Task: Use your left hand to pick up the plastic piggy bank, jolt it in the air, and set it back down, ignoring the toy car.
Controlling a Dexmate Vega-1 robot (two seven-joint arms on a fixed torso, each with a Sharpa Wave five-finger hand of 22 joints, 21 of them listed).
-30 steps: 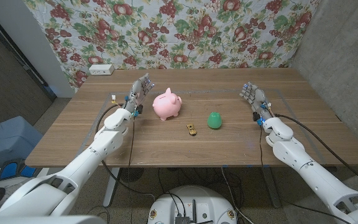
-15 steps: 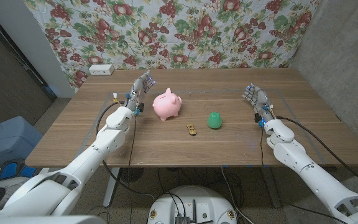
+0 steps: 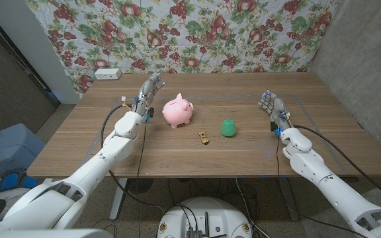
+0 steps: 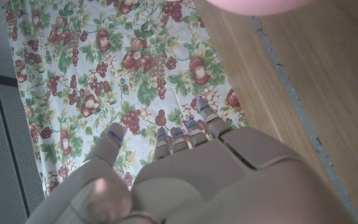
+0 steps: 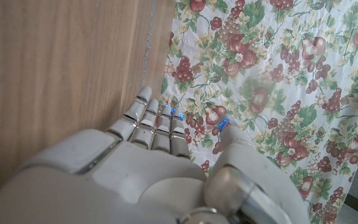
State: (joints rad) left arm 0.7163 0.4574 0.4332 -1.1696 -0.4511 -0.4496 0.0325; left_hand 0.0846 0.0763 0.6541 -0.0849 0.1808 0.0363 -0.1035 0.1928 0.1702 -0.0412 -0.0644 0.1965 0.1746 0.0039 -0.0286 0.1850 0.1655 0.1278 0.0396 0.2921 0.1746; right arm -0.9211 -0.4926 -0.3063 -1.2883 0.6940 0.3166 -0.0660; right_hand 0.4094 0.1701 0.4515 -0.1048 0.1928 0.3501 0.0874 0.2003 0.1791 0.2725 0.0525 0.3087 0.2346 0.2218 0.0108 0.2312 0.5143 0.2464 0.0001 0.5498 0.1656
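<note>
Behind the wooden table [image 3: 177, 155], a fruit-patterned cloth [image 3: 197, 33].

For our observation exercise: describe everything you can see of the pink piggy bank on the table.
The piggy bank is a round, glossy pink pig, plastic by its look, with small ears on top. It stands upright on the wooden table, left of the middle. Nothing touches it: the left robot hand hangs open beside it, apart from it.

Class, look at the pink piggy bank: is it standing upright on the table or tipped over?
Upright. In the head view the piggy bank stands on the table, ears on top, with the left hand beside it, not touching.
</note>
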